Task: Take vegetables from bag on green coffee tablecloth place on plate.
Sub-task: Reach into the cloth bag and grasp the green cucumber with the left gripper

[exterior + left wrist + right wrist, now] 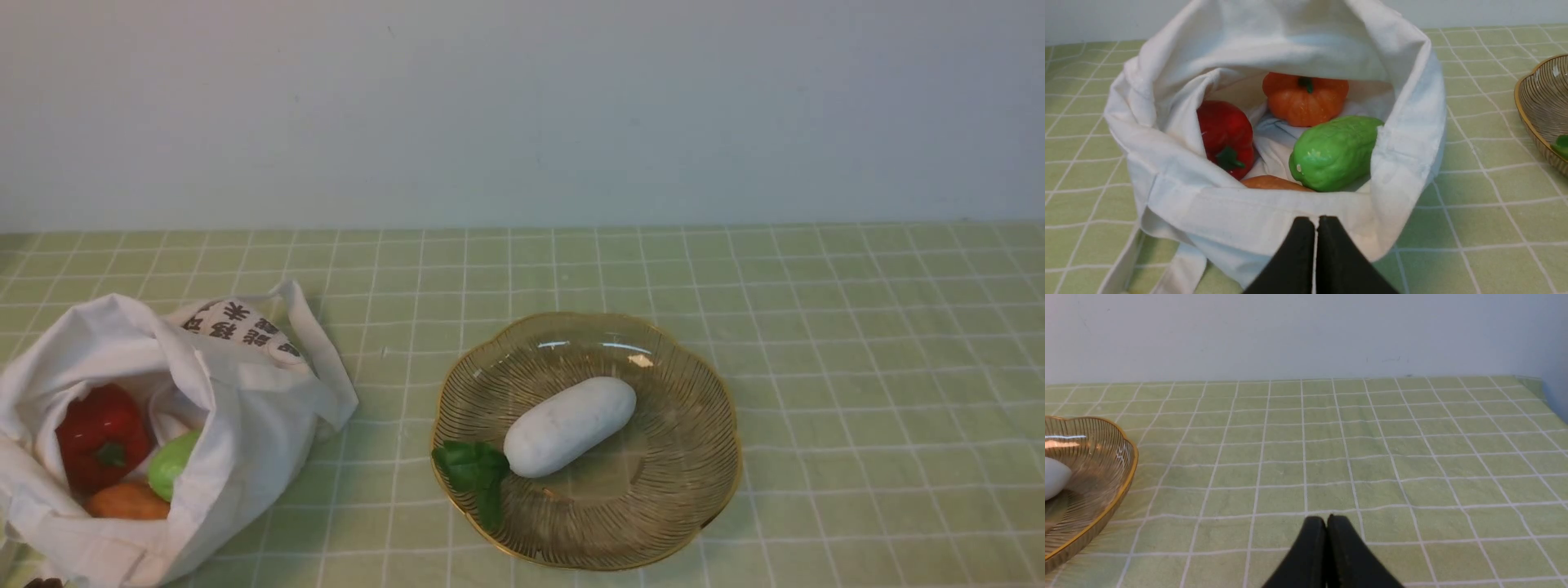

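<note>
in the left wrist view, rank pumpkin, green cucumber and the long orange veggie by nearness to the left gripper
1. Long orange vegetable, just behind the near hem of the bag, closest to the left gripper.
2. Green cucumber, mid-bag, further in.
3. Pumpkin, at the back of the bag.

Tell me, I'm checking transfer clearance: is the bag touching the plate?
Apart. The front view shows a strip of green tablecloth between the bag and the plate.

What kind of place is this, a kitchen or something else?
Probably a staged test tabletop, not a real kitchen: checked green tablecloth against a bare wall, toy-like vegetables in a cloth bag, one glass plate.
</note>
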Motion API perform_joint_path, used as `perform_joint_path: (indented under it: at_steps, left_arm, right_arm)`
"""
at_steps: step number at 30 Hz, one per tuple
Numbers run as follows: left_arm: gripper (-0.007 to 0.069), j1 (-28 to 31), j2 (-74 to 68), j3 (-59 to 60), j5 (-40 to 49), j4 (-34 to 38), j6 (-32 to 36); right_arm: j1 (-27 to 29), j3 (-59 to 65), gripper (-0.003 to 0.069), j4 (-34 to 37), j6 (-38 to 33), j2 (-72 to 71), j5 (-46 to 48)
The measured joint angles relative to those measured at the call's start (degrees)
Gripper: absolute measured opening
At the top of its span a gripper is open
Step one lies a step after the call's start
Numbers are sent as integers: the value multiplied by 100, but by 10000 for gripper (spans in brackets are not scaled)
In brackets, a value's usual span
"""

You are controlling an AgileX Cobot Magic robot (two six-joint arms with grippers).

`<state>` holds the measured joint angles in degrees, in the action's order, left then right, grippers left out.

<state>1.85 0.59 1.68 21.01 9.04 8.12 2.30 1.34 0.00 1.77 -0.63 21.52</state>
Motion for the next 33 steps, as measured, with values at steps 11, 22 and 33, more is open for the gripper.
perform_joint_path:
  at_steps: [11, 22, 33]
  left_arm:
    - [-5, 0, 0, 0, 0, 0, 0]
    - [-5, 0, 0, 0, -745, 1035, -334]
    - [-5, 0, 0, -462, -3032, 3451, -580]
  right_arm:
    - [0, 0, -16, 0, 0, 0, 0]
    - [0, 0, -16, 0, 0, 0, 0]
    - [0, 0, -16, 0, 0, 0, 0]
